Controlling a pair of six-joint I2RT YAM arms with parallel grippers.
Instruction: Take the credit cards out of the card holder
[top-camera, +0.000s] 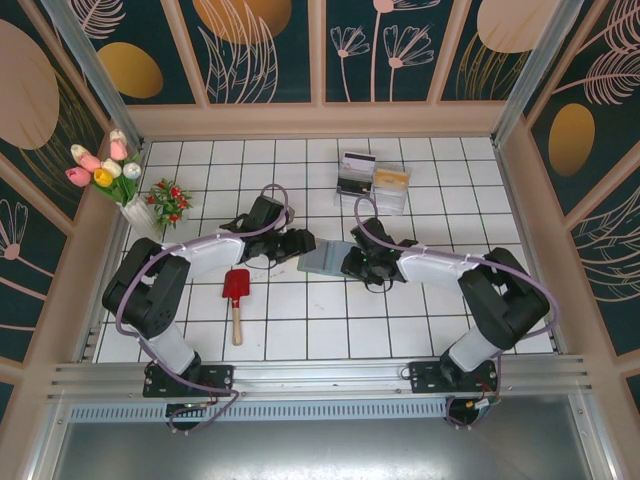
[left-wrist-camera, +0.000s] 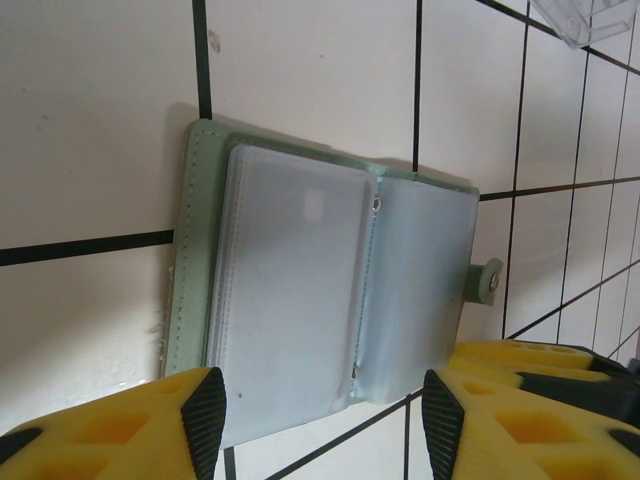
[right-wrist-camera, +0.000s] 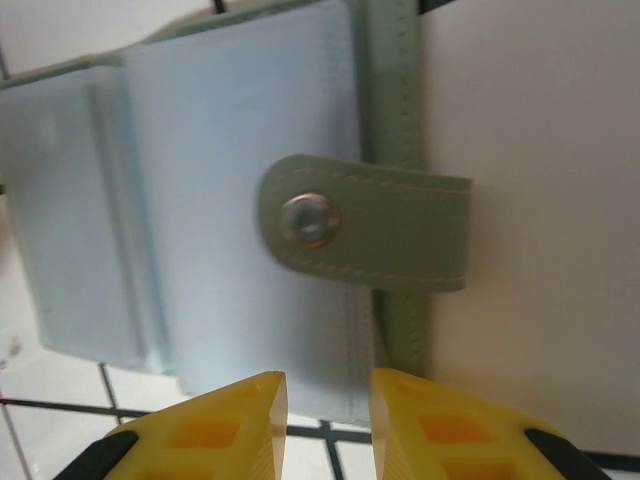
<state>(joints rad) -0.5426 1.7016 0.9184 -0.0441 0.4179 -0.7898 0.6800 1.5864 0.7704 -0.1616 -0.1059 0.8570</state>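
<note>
Left wrist view: the open card holder (left-wrist-camera: 300, 290) lies mid-frame, its lower edge between the wide-spread jaws of the left gripper (left-wrist-camera: 322, 428). The right gripper (right-wrist-camera: 328, 415), narrowly parted and empty, sits just below its snap tab (right-wrist-camera: 365, 222).

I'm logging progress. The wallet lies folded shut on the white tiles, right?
Not shut: the wallet lies folded open on the white tiles, pockets up and snap strap loose, as the left wrist view shows.

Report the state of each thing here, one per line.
card holder: open flat, strap unsnapped.
credit cards: out, at the clear box.
left gripper: open over the card holder.
right gripper: narrow gap, grip unclear.
red shovel: lying flat.
</note>
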